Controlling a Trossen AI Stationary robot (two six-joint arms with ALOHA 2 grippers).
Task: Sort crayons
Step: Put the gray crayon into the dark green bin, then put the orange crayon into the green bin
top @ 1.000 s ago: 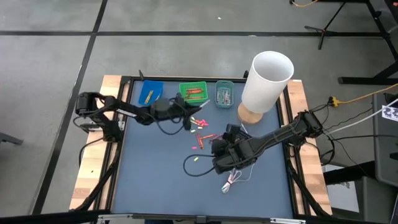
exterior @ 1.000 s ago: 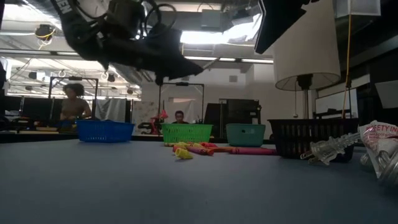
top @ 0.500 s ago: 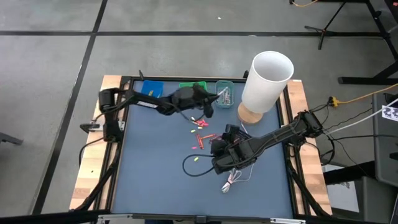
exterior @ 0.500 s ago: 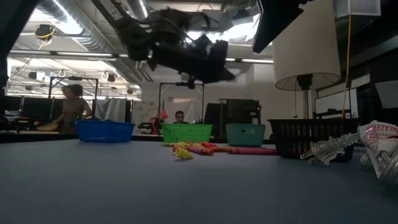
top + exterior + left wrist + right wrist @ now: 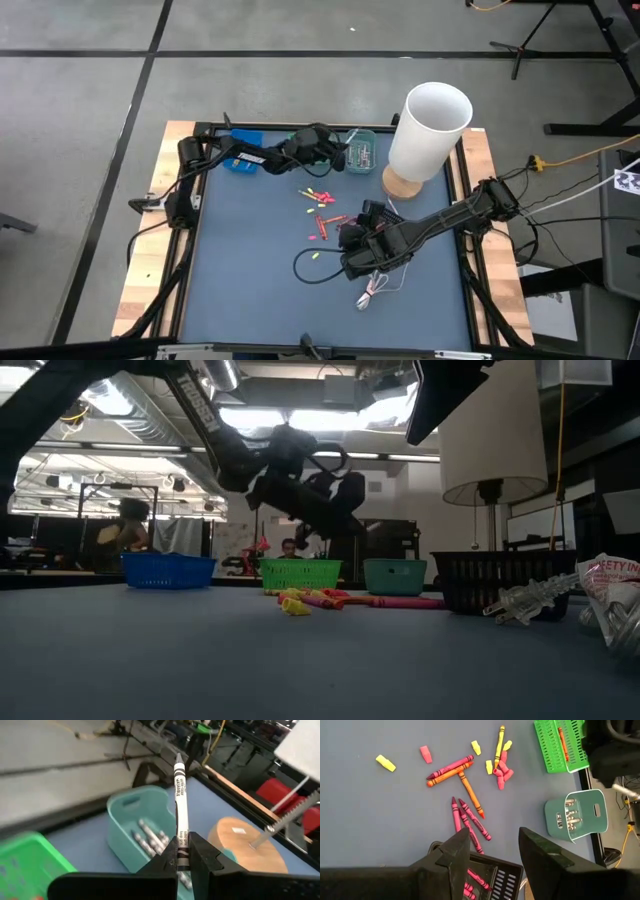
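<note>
The left pincer (image 5: 181, 862) is clamped on a white paper-wrapped crayon (image 5: 179, 807), holding it above the small teal plastic tray (image 5: 137, 832) at the far edge of the blue table (image 5: 250, 270), beside the green slotted tray (image 5: 303, 141). The teal tray already contains several pale crayons. The right pincer (image 5: 490, 852) hangs with its fingers apart over the black mesh basket (image 5: 495, 877), near loose pink, red, orange and yellow crayons (image 5: 465, 795) scattered mid-table.

- Left arm (image 5: 255, 157): dark, jointed links, black cables looped alongside; white lettering on link.
- Right arm (image 5: 440, 220): same dark build, cables trailing.
</note>
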